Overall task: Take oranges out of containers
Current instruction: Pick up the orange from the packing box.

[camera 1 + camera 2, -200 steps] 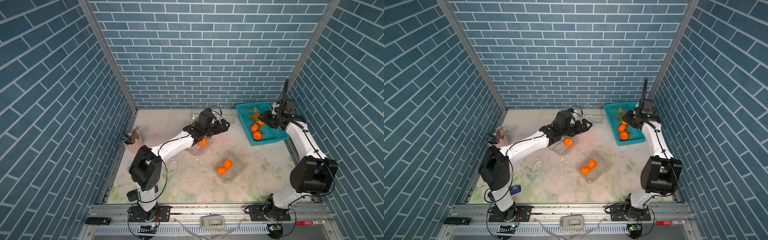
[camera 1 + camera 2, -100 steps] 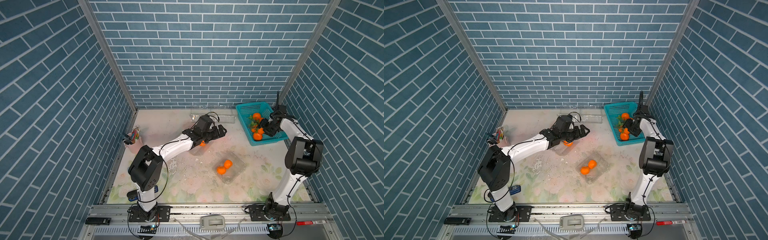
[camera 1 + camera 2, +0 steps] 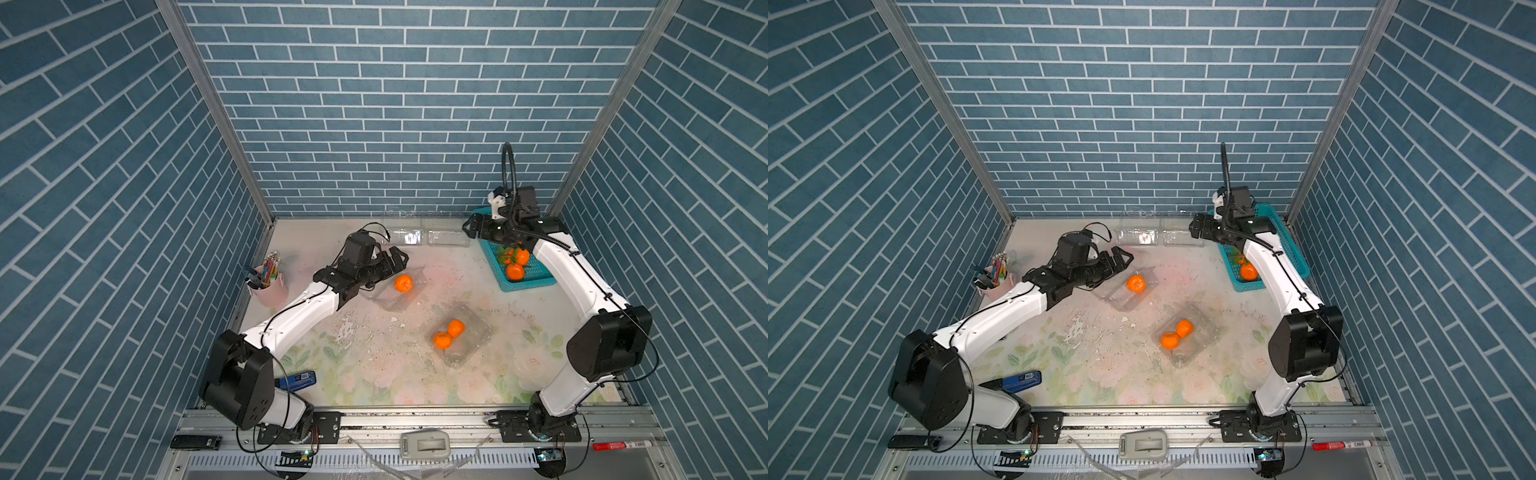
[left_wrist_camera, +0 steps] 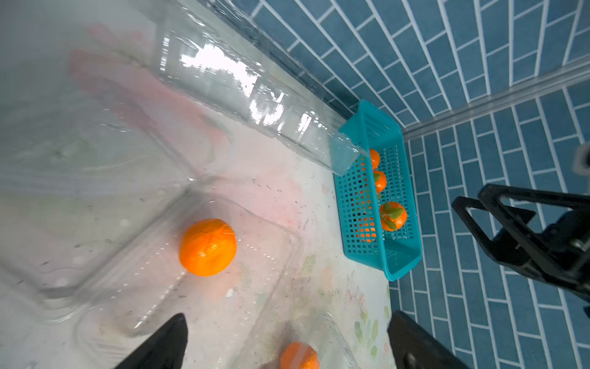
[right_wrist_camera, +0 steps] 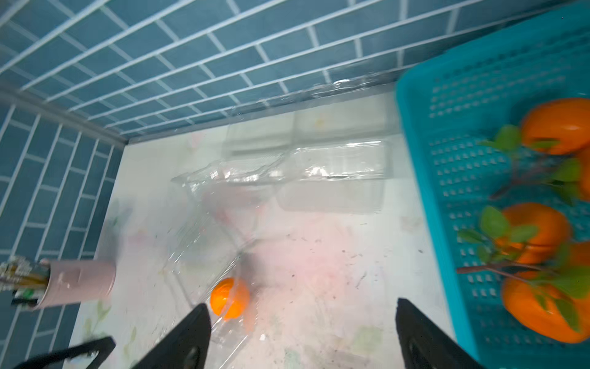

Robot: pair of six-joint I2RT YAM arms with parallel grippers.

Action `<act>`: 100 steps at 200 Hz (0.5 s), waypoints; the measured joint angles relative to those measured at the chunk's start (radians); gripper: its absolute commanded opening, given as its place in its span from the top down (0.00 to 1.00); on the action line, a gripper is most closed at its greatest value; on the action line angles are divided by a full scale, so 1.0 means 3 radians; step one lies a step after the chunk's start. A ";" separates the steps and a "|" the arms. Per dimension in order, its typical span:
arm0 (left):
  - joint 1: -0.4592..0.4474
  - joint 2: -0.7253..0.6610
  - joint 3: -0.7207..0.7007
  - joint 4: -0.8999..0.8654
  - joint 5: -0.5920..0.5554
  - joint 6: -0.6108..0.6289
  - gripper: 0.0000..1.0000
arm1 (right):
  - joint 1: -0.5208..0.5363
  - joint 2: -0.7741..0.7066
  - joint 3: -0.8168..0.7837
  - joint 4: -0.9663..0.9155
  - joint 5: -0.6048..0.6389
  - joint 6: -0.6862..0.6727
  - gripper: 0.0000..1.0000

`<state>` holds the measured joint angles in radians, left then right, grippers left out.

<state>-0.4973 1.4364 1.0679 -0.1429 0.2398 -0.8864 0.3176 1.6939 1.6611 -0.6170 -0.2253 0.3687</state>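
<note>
Left wrist view: lone orange (image 4: 207, 246) in open container (image 4: 281, 255) lies just ahead of my left gripper (image 4: 287, 316), jaws spread, empty; right gripper (image 5: 301, 303), likewise spread, hangs farther off.

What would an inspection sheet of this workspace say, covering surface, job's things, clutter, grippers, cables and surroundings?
Surface: floral table, worn, strewn with crumbs.
Job's things: one orange in an open container; two oranges in a second container; empty containers by the back wall; more oranges in the basket.
Clutter: pencil cup; blue object by the left arm's base.
Grippers: left gripper open, near the open container; right gripper open, empty, beside the basket.
Cables: black loop above the right wrist.
Surroundings: blue brick walls; red marker on the front rail.
</note>
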 measured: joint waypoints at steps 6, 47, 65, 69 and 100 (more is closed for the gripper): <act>0.0042 -0.0036 -0.0076 0.0005 0.0005 -0.0013 0.01 | 0.0086 0.0031 0.0010 -0.0001 -0.0018 -0.0029 0.12; 0.0151 -0.0192 -0.0670 0.0174 0.0078 -0.0244 0.01 | 0.0682 0.0528 0.0273 -0.0058 -0.0064 -0.0215 0.18; 0.0165 -0.0273 -0.0918 0.0319 0.0092 -0.0385 0.01 | 0.0849 0.0753 0.0398 -0.0125 -0.0062 -0.0272 0.23; 0.0173 -0.0298 -0.0980 0.0364 0.0095 -0.0427 0.01 | 0.0885 0.0804 0.0434 -0.0155 -0.0062 -0.0287 0.23; 0.0233 -0.0402 -0.1325 0.0652 0.0122 -0.0671 0.01 | 0.1123 0.1158 0.0739 -0.0356 -0.0048 -0.0389 0.27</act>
<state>-0.4274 1.3159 0.6704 0.0528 0.2764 -1.0878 0.6544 2.0415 1.8828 -0.7238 -0.2398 0.2520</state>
